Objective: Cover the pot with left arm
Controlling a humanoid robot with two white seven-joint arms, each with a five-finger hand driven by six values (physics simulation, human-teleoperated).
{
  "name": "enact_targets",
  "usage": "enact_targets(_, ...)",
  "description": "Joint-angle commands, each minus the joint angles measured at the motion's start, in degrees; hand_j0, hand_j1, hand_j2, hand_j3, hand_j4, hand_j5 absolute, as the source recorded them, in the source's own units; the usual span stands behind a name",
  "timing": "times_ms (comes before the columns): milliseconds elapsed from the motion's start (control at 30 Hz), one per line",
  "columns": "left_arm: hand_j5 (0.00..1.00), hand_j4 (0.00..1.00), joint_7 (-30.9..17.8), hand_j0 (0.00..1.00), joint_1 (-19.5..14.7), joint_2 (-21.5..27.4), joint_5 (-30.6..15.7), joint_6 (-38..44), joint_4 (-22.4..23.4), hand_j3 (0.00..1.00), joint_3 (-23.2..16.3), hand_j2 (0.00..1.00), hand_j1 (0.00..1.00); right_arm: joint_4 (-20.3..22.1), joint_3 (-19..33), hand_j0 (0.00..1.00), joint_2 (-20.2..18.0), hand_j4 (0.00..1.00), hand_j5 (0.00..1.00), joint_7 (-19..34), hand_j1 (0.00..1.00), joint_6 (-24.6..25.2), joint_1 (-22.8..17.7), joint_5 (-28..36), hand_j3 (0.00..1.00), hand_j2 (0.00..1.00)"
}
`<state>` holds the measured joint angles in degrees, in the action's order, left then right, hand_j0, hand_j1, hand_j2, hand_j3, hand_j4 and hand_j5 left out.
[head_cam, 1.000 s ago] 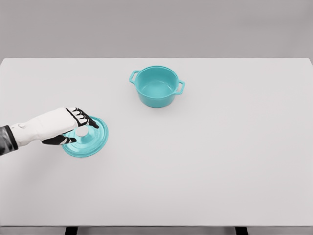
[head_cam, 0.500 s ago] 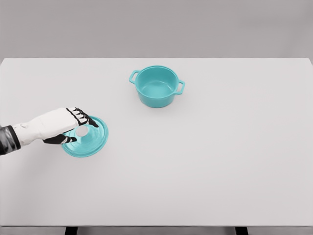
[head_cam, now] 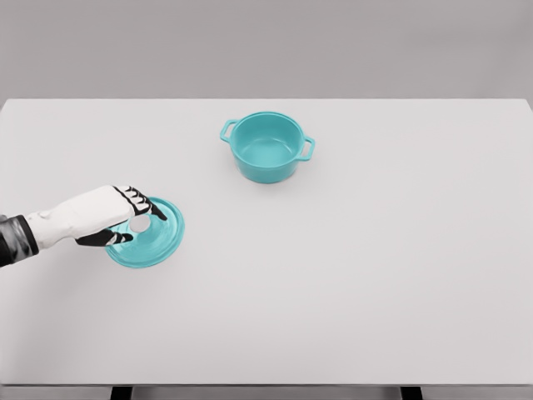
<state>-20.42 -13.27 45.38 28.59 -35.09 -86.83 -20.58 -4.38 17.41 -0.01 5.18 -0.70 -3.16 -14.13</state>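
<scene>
1 lid (head_cam: 150, 237) sits at frame's lower left, my left hand (head_cam: 98, 213) curling its fingers around the knob (head_cam: 140, 224); the pot (head_cam: 267, 147), upper center, is uncovered. I judge lifting remains.

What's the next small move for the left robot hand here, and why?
Probably close the fingers on the knob and lift. The left robot hand sits over the teal lid, fingers around its knob, but the lid lies flat on the table. The pot stands open, up and to the right, so a firm grasp comes before any carry.
</scene>
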Motion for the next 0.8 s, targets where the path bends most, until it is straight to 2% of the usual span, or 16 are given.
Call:
enact_targets(0, 0.73, 0.73, 0.0, 0.73, 0.0, 0.1, -0.4, 0.1, 0.3, 0.73, -0.4, 0.73, 0.73, 0.0, 0.0, 1.0, 0.0, 1.0, 1.0, 0.0, 1.0, 0.0, 0.0, 0.0, 1.0, 1.0)
enact_targets(333, 0.72, 0.72, 0.0, 0.72, -0.4, -0.4, -0.4, 0.1, 1.4, 0.72, -0.8, 0.72, 0.72, 0.0, 0.0, 1.0, 0.0, 1.0, 1.0, 0.0, 1.0, 0.0, 0.0, 0.0, 1.0, 1.0)
enact_targets(367, 0.69, 0.69, 0.0, 0.69, -0.5, -0.3, -0.4, 0.1, 1.4, 0.69, -1.0, 0.69, 0.69, 0.0, 0.0, 1.0, 0.0, 1.0, 1.0, 0.0, 1.0, 0.0, 0.0, 0.0, 1.0, 1.0)
enact_targets(667, 0.67, 0.67, 0.1, 0.67, -0.6, -0.4, -0.5, 0.1, 1.8, 0.67, -1.7, 0.67, 0.67, 0.0, 0.0, 1.0, 0.0, 1.0, 1.0, 0.0, 1.0, 0.0, 0.0, 0.0, 1.0, 1.0)
enact_targets(767, 0.63, 0.63, 0.1, 0.63, -0.6, -0.4, -0.5, 0.1, 1.8, 0.63, -1.7, 0.63, 0.63, 0.0, 0.0, 1.0, 0.0, 1.0, 1.0, 0.0, 1.0, 0.0, 0.0, 0.1, 1.0, 1.0)
